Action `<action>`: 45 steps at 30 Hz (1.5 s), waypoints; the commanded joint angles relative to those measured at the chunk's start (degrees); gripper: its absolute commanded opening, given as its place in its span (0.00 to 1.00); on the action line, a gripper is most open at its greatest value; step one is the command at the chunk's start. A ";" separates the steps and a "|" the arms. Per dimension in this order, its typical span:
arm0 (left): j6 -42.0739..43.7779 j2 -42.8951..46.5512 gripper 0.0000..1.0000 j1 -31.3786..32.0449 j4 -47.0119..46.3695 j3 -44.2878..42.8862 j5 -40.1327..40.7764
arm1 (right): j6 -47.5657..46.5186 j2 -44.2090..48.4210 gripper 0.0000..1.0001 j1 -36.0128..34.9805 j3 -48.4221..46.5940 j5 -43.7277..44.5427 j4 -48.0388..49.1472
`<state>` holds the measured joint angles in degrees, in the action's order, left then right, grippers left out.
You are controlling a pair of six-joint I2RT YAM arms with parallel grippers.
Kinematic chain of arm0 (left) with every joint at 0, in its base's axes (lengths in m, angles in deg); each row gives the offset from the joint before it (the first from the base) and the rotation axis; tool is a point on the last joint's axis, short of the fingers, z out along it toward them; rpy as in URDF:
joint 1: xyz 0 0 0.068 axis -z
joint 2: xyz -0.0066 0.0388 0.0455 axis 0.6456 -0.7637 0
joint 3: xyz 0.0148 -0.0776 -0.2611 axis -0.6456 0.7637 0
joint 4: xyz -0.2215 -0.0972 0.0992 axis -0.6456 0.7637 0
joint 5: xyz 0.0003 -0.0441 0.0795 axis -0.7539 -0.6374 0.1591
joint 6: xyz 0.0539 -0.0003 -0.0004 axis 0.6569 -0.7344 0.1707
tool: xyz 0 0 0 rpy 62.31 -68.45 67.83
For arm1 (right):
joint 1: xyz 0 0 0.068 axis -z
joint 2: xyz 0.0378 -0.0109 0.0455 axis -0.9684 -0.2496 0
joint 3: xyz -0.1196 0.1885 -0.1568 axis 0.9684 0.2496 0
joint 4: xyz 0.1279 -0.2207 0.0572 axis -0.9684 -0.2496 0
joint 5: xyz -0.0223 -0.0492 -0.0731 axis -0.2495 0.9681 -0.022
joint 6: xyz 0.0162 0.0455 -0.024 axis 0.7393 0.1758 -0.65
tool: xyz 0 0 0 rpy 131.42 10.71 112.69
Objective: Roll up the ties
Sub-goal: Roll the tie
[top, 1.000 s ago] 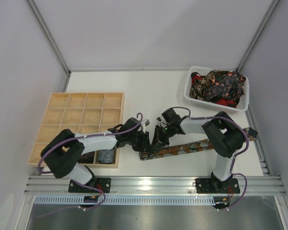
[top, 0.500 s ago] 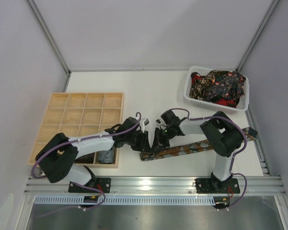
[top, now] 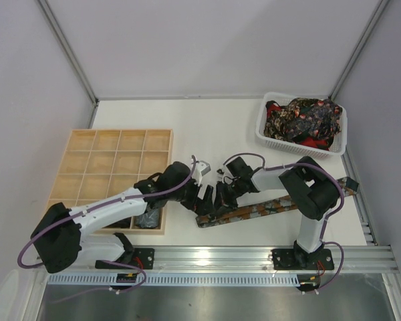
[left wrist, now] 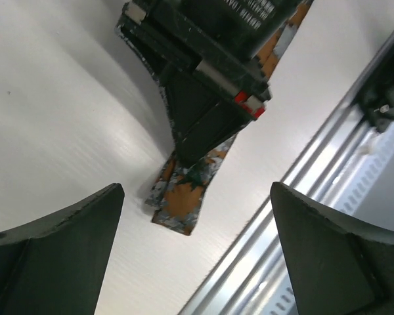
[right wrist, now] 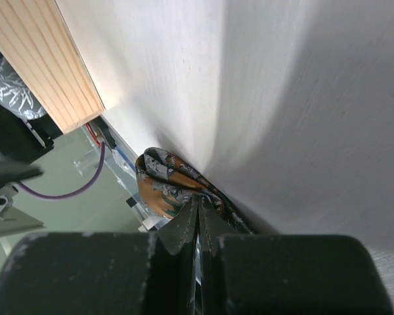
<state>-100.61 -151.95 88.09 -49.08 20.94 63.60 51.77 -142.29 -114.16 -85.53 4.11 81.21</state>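
Observation:
A long brown-orange patterned tie (top: pixel 274 206) lies flat across the table near the front edge. My right gripper (top: pixel 218 200) is shut on its left end, and in the right wrist view the pinched fabric (right wrist: pixel 163 185) bulges out past the closed fingertips (right wrist: pixel 198 209). My left gripper (top: pixel 203 198) hovers just left of that end, wide open and holding nothing. In the left wrist view its gap (left wrist: pixel 197 262) is bare, and the tie's tip (left wrist: pixel 180 205) lies beyond it under the right gripper's fingers (left wrist: pixel 203 125). More ties (top: pixel 302 119) are heaped in the basket.
A white mesh basket (top: pixel 262 137) stands at the back right. A pale wooden grid tray (top: pixel 113 160) lies at the left, with a dark coil (top: pixel 147 218) in a front cell. A metal rail (top: pixel 214 255) runs along the table's near edge.
My left gripper has opened wide and let go of the tie's end, and it has risen. The right gripper stays shut on the tie.

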 commanded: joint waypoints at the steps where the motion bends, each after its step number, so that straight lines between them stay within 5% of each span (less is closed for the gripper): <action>1: 7.14 -0.10 1.00 2.22 0.12 1.64 6.75 | -2.71 0.64 0.04 0.03 2.45 2.89 0.54; 8: 17.42 -5.45 1.00 5.99 4.34 -1.34 9.94 | 0.02 0.55 0.04 0.29 4.30 1.92 4.06; 18: 19.72 -13.27 0.92 10.13 1.00 -2.48 6.16 | 2.57 0.64 0.04 0.20 4.30 2.01 5.82; 29: 19.72 -21.10 0.71 11.54 4.08 -6.80 9.24 | 4.15 3.27 0.04 0.29 2.37 1.75 3.80; 45: 17.61 -18.37 0.79 13.38 9.44 -5.21 11.70 | 4.85 3.01 0.04 1.17 1.05 1.05 3.62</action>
<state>-82.01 -170.64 100.13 -43.38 15.04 74.24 56.03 -140.47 -113.20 -83.78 4.67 84.40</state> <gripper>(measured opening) 0.787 0.043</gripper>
